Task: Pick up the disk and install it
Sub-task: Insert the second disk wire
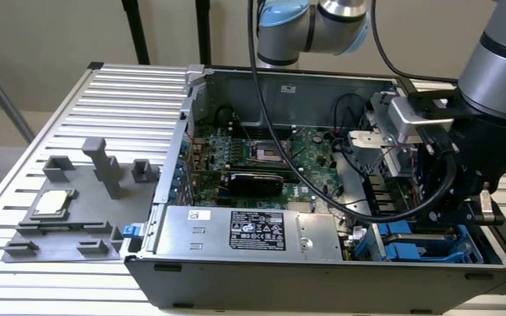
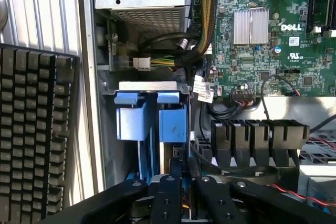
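My gripper reaches down into the drive bay at the corner of the open computer case on the exterior view's right. Its black fingers stand almost together, shut beside the disk, which shows edge-on with its blue carrier. The disk sits upright in the bay beside a second blue carrier, both under a silver crossbar. In the exterior view the arm's wrist covers the fingers, and blue carrier plastic shows below it.
Black cables and a row of black connectors lie close beside the bay. The motherboard and silver power supply take up the case. A grey fixture plate holds a square chip. A keyboard lies outside the case.
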Action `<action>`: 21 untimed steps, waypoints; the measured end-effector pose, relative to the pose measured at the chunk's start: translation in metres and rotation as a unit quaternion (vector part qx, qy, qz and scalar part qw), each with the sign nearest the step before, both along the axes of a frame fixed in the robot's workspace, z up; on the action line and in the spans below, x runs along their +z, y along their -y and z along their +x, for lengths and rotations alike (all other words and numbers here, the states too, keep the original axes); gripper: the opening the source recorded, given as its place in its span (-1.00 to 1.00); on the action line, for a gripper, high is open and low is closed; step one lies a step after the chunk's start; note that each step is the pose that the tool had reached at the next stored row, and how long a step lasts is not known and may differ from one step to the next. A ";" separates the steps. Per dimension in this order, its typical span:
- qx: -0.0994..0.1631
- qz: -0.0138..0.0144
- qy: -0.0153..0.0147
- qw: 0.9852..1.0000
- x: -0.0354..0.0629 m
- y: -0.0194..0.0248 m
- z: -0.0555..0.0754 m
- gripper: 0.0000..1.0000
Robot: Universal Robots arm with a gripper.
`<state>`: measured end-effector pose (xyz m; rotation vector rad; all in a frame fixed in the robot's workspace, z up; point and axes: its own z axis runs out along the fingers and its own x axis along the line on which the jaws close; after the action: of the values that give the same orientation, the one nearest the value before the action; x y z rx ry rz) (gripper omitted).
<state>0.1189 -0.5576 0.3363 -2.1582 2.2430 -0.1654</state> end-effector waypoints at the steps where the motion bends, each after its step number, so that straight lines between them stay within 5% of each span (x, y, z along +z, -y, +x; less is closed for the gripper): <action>1: 0.000 0.000 0.000 1.000 -0.0006 0.0003 0.000 -0.67; 12: 0.000 0.002 0.000 1.000 0.0004 0.0013 0.000 -0.51; 21: 0.000 0.009 0.001 1.000 0.0082 0.0016 -0.025 -0.51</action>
<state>0.0937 -0.5592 0.3445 -2.1487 2.2348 -0.1463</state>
